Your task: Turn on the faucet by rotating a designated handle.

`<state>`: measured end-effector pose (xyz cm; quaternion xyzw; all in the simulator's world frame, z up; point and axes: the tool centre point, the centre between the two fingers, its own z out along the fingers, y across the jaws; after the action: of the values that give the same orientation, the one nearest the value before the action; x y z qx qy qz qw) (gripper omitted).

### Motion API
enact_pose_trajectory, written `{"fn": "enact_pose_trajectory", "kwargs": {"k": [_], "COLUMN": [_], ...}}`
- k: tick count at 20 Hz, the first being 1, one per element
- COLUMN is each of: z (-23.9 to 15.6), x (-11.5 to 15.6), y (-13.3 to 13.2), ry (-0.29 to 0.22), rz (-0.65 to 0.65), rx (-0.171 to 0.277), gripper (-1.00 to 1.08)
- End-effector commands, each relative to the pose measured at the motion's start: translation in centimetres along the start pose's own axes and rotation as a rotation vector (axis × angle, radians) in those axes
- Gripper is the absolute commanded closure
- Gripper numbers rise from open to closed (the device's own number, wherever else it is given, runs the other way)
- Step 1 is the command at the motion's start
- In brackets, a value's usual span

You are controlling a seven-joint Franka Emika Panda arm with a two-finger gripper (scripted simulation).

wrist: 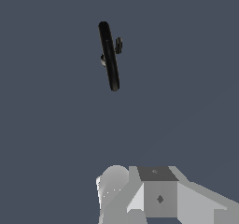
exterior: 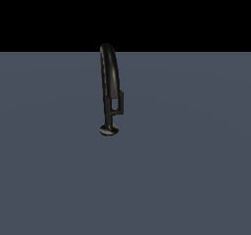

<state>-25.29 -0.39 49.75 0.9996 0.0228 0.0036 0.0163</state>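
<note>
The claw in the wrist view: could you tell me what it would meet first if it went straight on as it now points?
Probably the bare floor, short of the faucet. The claw shows only partly at the frame edge, so its line and the depth are uncertain.

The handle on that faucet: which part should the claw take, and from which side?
Probably the handle itself, the short flat upright bar, approached from the exterior view's right. It sits off the faucet stem on that side, below the arched spout, leaving open space around it.
</note>
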Motion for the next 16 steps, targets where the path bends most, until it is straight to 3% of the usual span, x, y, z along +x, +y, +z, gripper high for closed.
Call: {"fn": "enact_pose_trajectory", "kwargs": {"k": [1, 9, 16], "z": [0.0, 0.2, 0.8], "x": [0.0, 0.8, 3.0], "y": [0.0, -0.1, -0.5], "ry": [0.0, -0.023, -0.081], "rz": [0.0, 0.018, 0.065], "rx": [0.0, 0.017, 0.062], "gripper": [1.08, 1.08, 1.08]}}
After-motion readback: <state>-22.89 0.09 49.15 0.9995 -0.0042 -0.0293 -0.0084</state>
